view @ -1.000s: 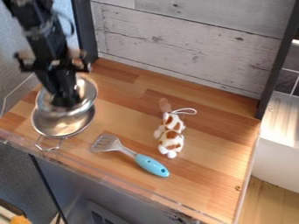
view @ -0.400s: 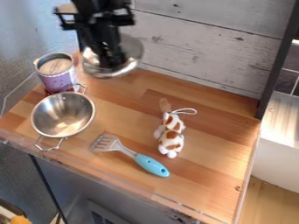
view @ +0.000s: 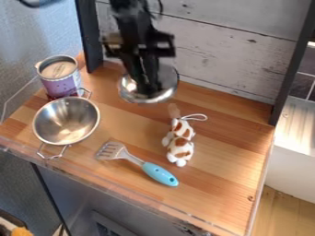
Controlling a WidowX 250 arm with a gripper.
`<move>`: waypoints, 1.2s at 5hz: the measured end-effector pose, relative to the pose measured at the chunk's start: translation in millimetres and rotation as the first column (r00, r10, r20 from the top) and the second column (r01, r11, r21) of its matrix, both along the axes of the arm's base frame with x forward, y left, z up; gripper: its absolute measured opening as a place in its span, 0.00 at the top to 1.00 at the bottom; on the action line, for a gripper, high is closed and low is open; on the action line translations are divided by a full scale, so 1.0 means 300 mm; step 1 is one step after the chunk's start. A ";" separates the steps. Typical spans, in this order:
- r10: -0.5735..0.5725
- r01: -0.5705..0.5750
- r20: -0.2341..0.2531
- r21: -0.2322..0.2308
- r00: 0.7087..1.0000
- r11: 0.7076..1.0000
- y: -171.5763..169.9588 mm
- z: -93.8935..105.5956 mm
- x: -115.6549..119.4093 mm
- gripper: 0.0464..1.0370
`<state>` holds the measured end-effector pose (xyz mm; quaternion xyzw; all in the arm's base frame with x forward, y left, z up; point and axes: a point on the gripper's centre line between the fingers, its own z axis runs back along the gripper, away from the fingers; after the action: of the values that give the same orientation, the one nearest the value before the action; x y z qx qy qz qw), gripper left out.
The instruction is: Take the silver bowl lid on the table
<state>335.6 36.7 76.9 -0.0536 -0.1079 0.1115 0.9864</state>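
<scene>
The silver bowl lid (view: 128, 91) is at the lower end of the black claw (view: 149, 91), above the middle of the frame and slightly left of centre. Its round shape spreads out to both sides of the fingertips, which cross in front of its middle (so whatever grip it has there is hidden). The claw is clamped on the lid, holding it up over the back of the wooden table (view: 227, 129). The lid is smooth, shiny metal, brightest along its left and lower rim, with a greyer patch at upper right.
</scene>
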 end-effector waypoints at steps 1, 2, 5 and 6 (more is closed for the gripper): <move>-0.026 0.026 -0.014 0.021 1.000 0.999 0.005 -0.053 0.025 0.75; -0.034 0.035 -0.022 0.024 0.999 0.999 -0.001 -0.120 0.047 0.75; -0.034 0.036 -0.036 0.046 0.999 0.998 0.008 -0.173 0.071 0.71; -0.029 0.031 -0.038 0.058 0.999 0.998 0.003 -0.174 0.069 0.42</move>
<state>356.4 37.5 24.7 -0.0241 -0.0919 0.0945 0.9910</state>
